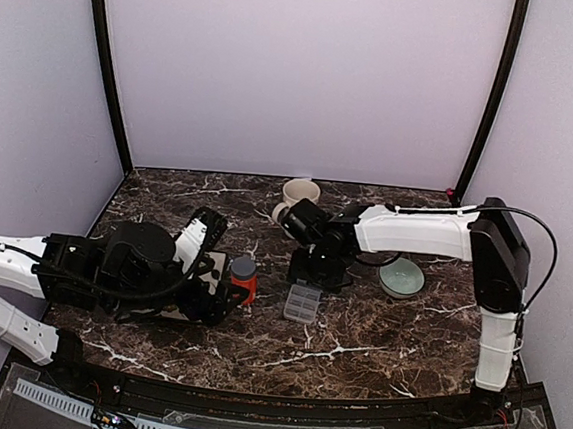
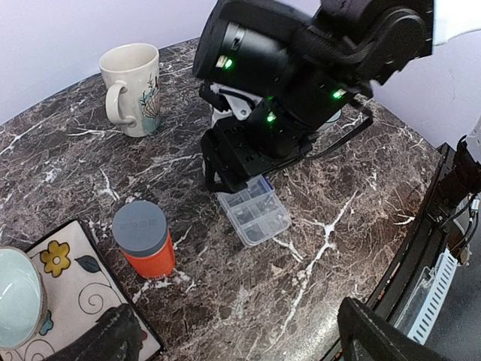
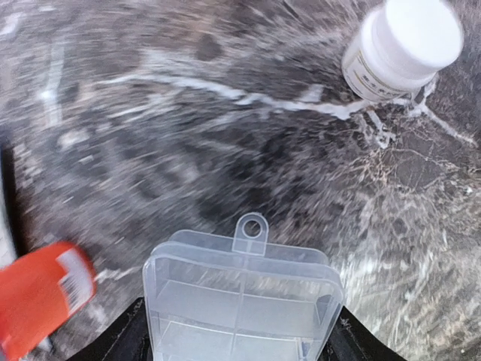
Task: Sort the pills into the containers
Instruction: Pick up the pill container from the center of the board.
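Right wrist view: the right gripper [image 3: 239, 320] clamps the clear organiser box [image 3: 240, 278] across its width at lower centre, tabbed end pointing up-frame, away from it; the left gripper [image 2: 237, 331], jaws spread wide, hangs well apart.

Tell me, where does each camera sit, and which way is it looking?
Top external: above and behind the bases, looking down on the marble table; left arm and right arm show.
Left wrist: high at left, facing across at the right gripper over the organiser box; its own fingers frame the bottom.
Right wrist: straight down onto that box, its fingers flanking it.
Shared: all three see the box and the orange bottle.
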`<state>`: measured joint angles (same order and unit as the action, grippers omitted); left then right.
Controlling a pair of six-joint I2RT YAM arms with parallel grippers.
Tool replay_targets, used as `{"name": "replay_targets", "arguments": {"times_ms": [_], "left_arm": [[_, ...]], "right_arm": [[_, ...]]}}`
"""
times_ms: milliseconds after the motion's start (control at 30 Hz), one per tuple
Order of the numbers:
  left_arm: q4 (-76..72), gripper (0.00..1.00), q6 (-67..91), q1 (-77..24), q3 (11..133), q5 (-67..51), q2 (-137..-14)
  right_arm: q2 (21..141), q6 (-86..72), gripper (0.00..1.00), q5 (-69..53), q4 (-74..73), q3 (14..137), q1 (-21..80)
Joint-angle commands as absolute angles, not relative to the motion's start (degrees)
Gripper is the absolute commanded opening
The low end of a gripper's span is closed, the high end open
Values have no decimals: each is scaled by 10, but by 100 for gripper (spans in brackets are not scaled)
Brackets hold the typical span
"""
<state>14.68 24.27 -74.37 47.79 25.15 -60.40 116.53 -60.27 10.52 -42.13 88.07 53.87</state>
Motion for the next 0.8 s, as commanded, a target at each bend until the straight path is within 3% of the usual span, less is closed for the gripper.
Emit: {"name": "replay_targets", "arguments": {"times_ms": [0, 367, 767], "left_arm": [[121, 94, 259, -738, 469, 235, -616], [24, 94, 261, -691, 454, 167, -660], [0, 93, 298, -661, 501, 59, -725]], "right_arm": [[1078, -552, 33, 126, -380, 857, 560], [970, -504, 37, 90, -334, 811, 599], [933, -490, 38, 74, -297, 801, 624]]}}
